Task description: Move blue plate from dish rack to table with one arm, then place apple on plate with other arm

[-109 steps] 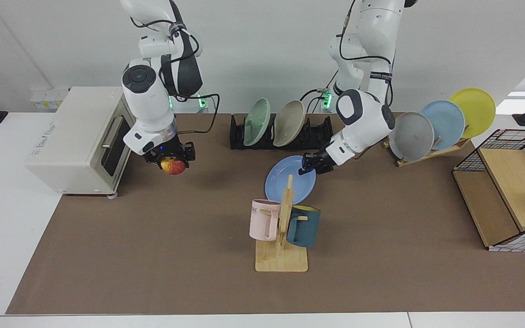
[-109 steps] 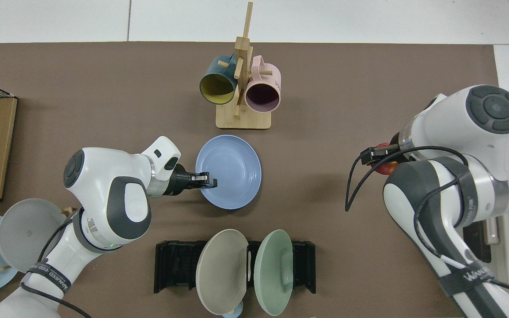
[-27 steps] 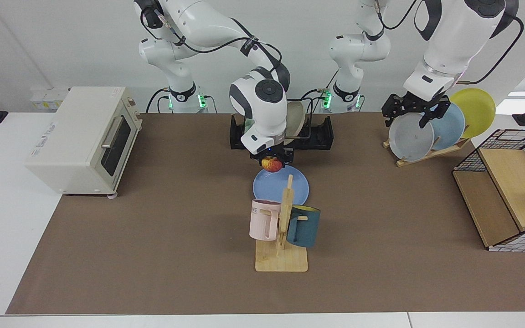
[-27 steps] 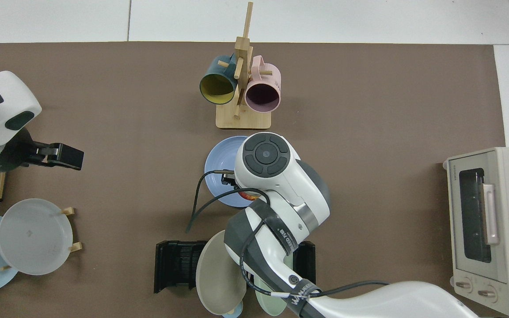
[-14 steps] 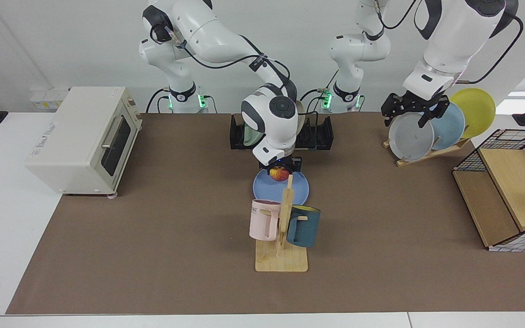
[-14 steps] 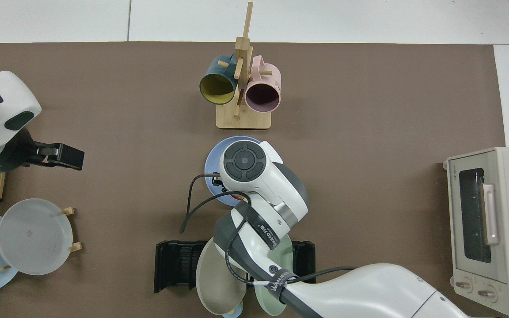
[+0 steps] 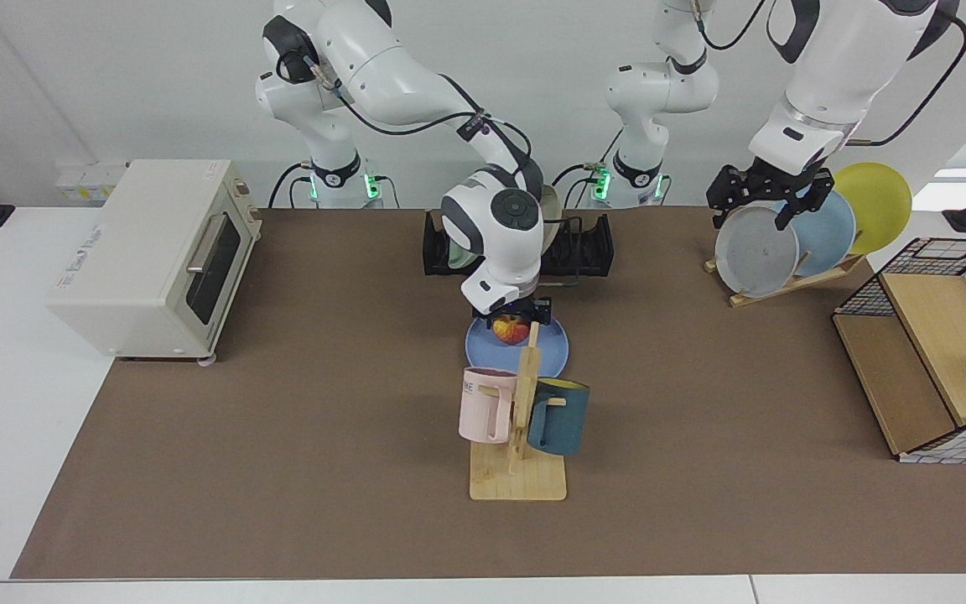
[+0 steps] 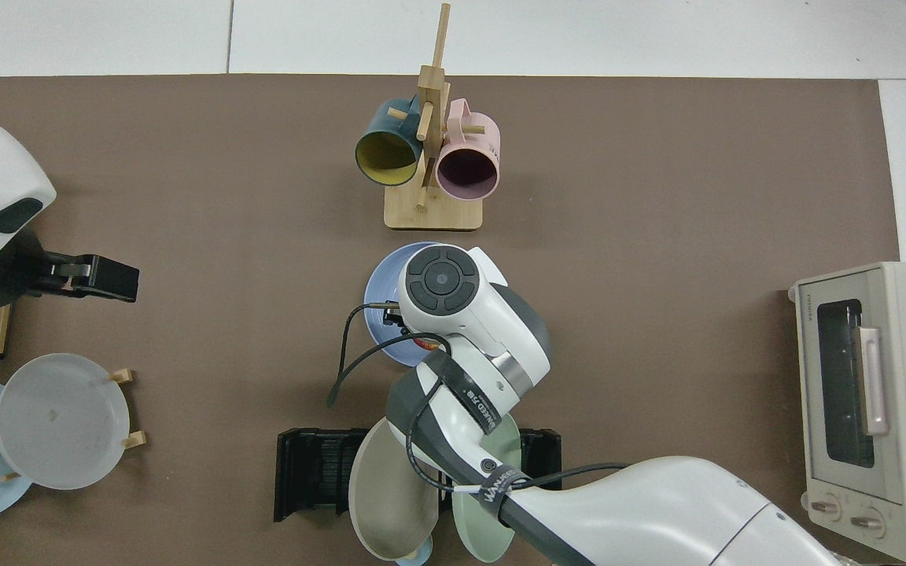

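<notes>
At frame centre we see the right gripper (image 7: 515, 317) low over the blue plate (image 7: 554, 353), fingers beside the apple (image 7: 511, 330); whether they grip it we cannot tell. At upper right, the left gripper (image 7: 764, 202) waits, fingers spread, empty.

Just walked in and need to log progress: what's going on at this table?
The right hand is over the blue plate, which lies flat on the table in front of the dish rack. The apple sits between its fingers, low on the plate; whether it is released cannot be told. The left hand waits, open and empty, above the grey plate on the wooden stand.
</notes>
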Action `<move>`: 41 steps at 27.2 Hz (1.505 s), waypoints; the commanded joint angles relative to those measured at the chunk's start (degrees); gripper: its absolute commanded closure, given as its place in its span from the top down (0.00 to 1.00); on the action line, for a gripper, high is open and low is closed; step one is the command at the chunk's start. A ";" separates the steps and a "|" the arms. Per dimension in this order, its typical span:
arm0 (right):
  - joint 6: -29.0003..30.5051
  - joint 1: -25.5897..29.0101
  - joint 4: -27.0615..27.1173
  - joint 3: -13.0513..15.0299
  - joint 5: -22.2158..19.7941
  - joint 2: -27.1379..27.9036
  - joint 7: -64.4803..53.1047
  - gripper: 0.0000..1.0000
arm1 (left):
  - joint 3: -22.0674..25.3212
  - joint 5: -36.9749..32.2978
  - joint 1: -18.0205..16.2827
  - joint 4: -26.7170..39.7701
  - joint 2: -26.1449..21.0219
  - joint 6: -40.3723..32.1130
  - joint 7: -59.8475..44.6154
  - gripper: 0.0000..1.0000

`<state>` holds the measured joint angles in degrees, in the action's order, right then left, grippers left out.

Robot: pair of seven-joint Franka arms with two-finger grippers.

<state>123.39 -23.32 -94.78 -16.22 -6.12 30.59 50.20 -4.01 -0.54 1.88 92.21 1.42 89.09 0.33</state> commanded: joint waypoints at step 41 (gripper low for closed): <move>-6.58 20.25 -16.40 0.92 3.04 -25.49 -38.40 1.00 | 0.06 0.89 -0.65 -0.19 1.22 -0.94 0.38 1.00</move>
<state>114.72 -5.02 -105.08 -17.09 -5.58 11.17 18.36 -3.86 -0.44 1.86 92.21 2.16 89.08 0.38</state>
